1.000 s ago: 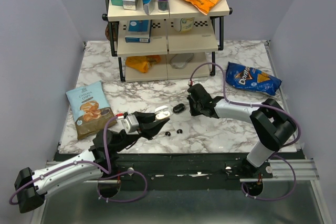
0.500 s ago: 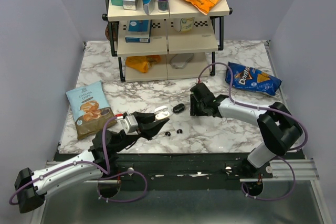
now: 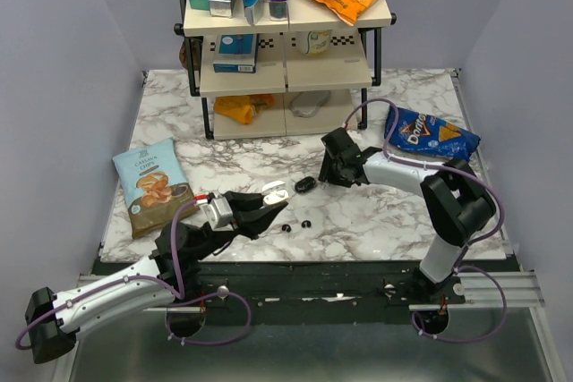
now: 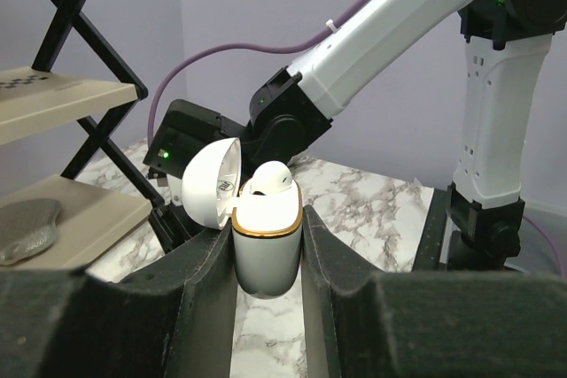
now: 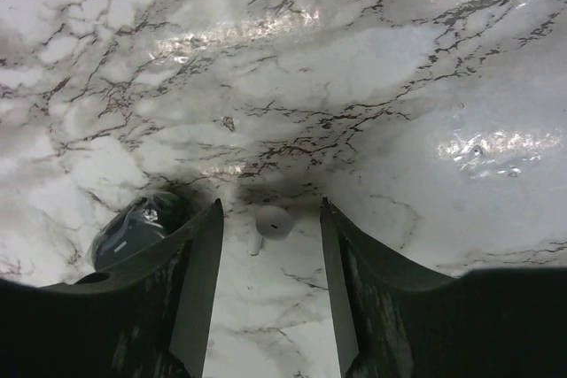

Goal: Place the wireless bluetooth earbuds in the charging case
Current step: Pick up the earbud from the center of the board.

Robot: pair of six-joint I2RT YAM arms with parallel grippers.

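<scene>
Grey-veined white marble covers the table (image 3: 394,221), with a three-tier shelf rack (image 3: 286,69) of boxes and snack bags at its far edge, a cassava chips bag (image 3: 152,185) to the left and a blue Doritos bag (image 3: 430,134) to the right. On the rack's lowest shelf lies a pale grey oval thing (image 3: 309,106). The left gripper (image 4: 267,227) is clamped on a white charging case (image 4: 266,258) with a gold rim, one finger pressed to each side, holding it upright off the marble near the middle front of the table. Its lid (image 4: 213,185) is swung open to the left, and one white earbud (image 4: 268,179) sits in the case, its rounded top poking above the rim. The right gripper (image 5: 270,208) points down at the marble just beyond, its fingers apart and straddling a second white earbud (image 5: 271,222), which lies on the table with a gap on either side. Just beside the right gripper's left finger rests a black oval case (image 5: 133,227), closed; in the top view it lies between the two grippers. Nearer the front edge, two tiny black buds (image 3: 286,227) (image 3: 306,223) sit close together on the marble, apart from both grippers.
</scene>
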